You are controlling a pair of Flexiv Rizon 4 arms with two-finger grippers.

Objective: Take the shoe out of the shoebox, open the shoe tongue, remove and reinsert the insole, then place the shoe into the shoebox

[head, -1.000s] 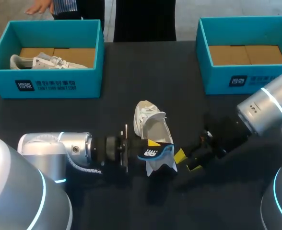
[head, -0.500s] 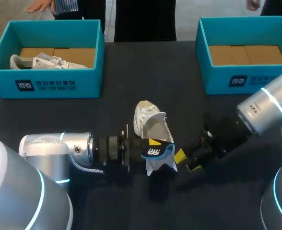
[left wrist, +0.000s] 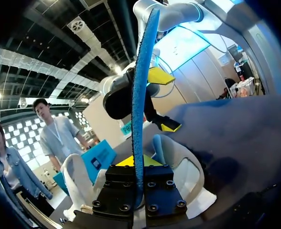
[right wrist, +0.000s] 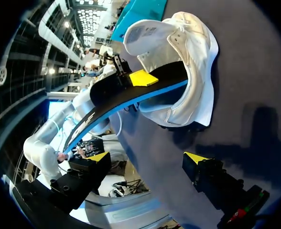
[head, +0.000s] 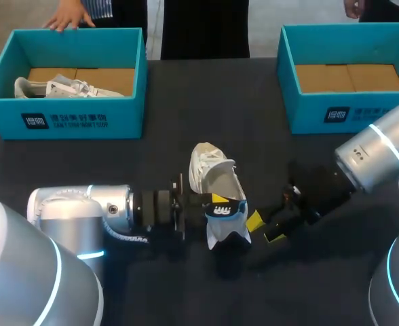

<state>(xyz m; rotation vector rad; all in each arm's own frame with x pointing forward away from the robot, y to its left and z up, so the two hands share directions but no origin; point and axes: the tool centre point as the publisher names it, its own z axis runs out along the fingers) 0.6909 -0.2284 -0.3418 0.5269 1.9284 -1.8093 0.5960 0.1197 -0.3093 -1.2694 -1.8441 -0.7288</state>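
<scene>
Sneaker: the white low-top sneaker (head: 210,173) lies on the black table (head: 186,102), outside both boxes, mouth up and toe pointing away from the robot.
Insole: the insole (right wrist: 131,98), black on top and blue underneath, runs across the sneaker's mouth at the heel end. I cannot tell whether its front end is inside the sneaker.
Left gripper: the left gripper (head: 218,202) comes in over the sneaker's heel from its left side, with both fingers clamped flat on the insole.
Right gripper: the right gripper (right wrist: 147,160) sits just beside the sneaker's heel on the right, fingers spread with nothing between them, clear of the sneaker.
Shoeboxes: the left shoebox (head: 64,115), well apart from the sneaker, holds a second shoe (head: 57,88). The right shoebox (head: 342,115) shows only its cardboard floor.
Insole handling: it is probably light, thin and floppy, so a hold near the heel end should let it bend into the sneaker.
Sneaker handling: it is likely light with a soft upper, and apt to slide or tip when pushed. The heel collar looks the firmest place to pinch and steady it.
</scene>
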